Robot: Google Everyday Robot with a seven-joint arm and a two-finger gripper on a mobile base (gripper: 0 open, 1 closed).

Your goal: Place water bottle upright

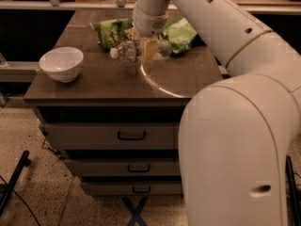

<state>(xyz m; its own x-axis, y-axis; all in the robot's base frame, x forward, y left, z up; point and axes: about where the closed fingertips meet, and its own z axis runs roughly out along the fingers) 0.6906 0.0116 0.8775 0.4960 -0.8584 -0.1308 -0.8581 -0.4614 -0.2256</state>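
The water bottle (127,51) is clear with a white cap. It lies on its side in the air, cap pointing left, just above the dark tabletop (108,81). My gripper (147,50) comes down from above at the back middle of the table. It is shut on the bottle's middle, and its tan fingers (150,51) cover the label. The bottle's base end shows to the right of the fingers.
A white bowl (61,63) stands at the table's left front. Two green snack bags (112,31) (180,32) lie behind the bottle. My large white arm fills the right side. Drawers (131,135) sit below the tabletop.
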